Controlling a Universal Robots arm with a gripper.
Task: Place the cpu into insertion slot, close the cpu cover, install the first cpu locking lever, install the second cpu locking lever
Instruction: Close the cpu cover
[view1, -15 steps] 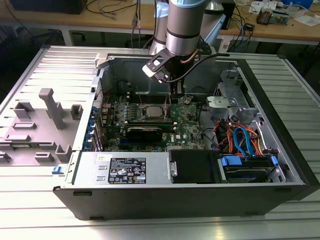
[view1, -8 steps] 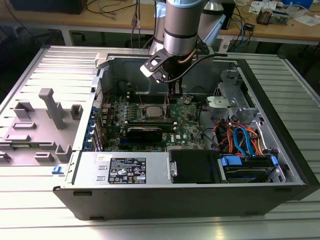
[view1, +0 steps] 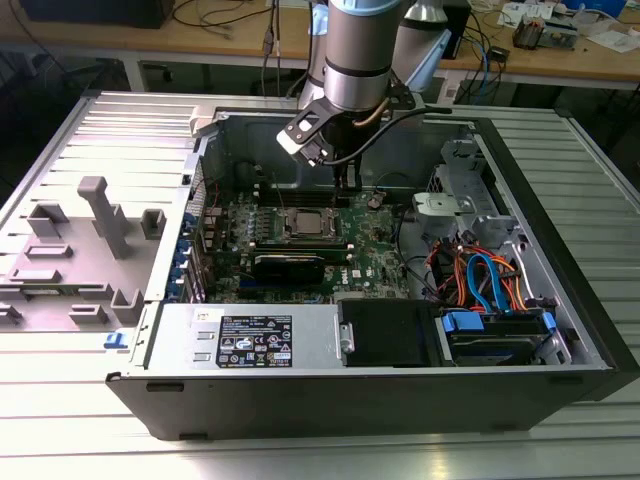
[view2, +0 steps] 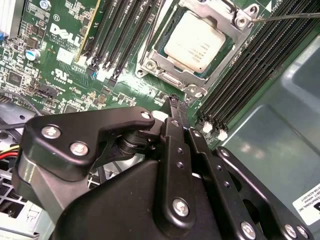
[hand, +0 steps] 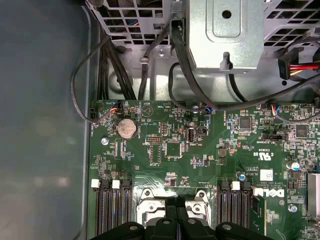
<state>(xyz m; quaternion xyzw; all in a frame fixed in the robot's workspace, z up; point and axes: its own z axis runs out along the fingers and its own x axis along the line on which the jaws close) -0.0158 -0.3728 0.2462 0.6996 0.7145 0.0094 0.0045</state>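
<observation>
Exterior view: arm upright; closed gripper (view1: 347, 184) hangs near the cpu (view1: 308, 222)

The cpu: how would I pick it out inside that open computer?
Look in the open computer case at the green circuit board. Near its middle lies the cpu, a flat pale silvery square framed by the cpu cover. Its neighbours, the memory slots, are long, narrow and black.

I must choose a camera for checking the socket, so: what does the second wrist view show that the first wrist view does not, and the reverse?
Second wrist view: the cpu, framed by the cpu cover. First wrist view: a coin battery and a grey metal cage. Both wrist views: the hand, the green board and black memory slots.
</observation>
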